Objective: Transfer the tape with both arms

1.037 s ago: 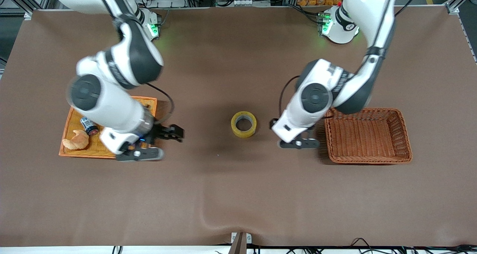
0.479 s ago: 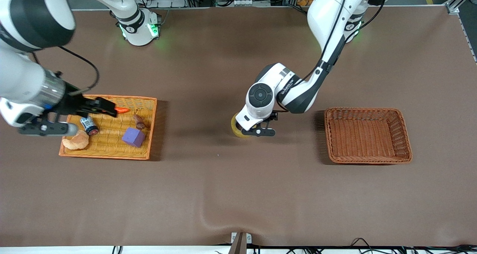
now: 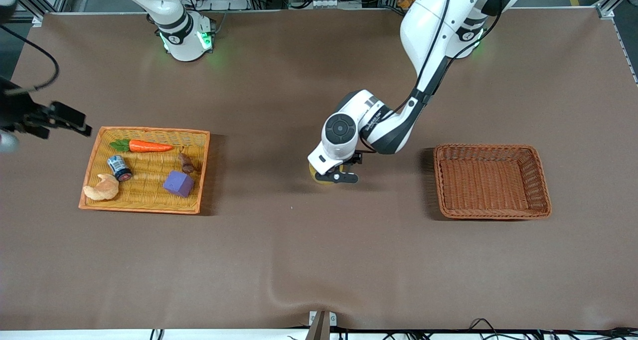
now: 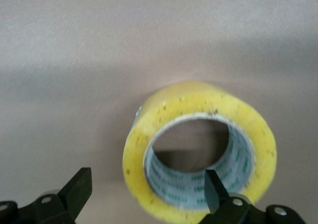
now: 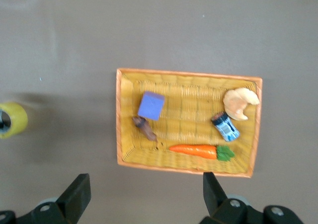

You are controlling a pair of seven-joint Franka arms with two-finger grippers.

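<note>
- Tape roll (image 3: 319, 176): lies flat on the worktop (image 3: 319, 260) near its middle, with the hole facing up. It sits between the flat orange tray (image 3: 199, 180) at the right arm's end and the empty brown wicker basket (image 3: 543, 180) at the left arm's end.
- Left pincer (image 3: 341, 173): directly over the tape roll and low above it. In the left wrist view the fingers are spread wide; one fingertip (image 4: 213, 189) lines up with the grey-white core, the other fingertip (image 4: 79, 184) stands outside the yellow wall (image 4: 136, 154).
- Key relation: the wall of the tape roll lies between the two fingers, so the coming move appears to be a straight descent followed by closure across that wall. The roll's axis is vertical; no rotation of the roll seems required.
- Contact: none can be confirmed; the roll looks to rest on the worktop, not yet gripped.
- Right pincer (image 3: 62, 119): high in the air over the worktop edge at the right arm's end, beside the tray. Its fingers (image 5: 77, 194) stand wide apart and hold nothing. This arm is still drawing up and away from the tray.
- Nearer arm: the left arm, by a clear margin; the right pincer is well apart from the roll.
- Tray contents: a toy carrot (image 3: 147, 145), a small blue-labelled can (image 3: 118, 167), a croissant (image 3: 102, 188), a purple cube (image 3: 178, 183) and a small brown item (image 3: 186, 163).
- Risk, as a judgement: an off-centre closure could tip or slide the roll.
</note>
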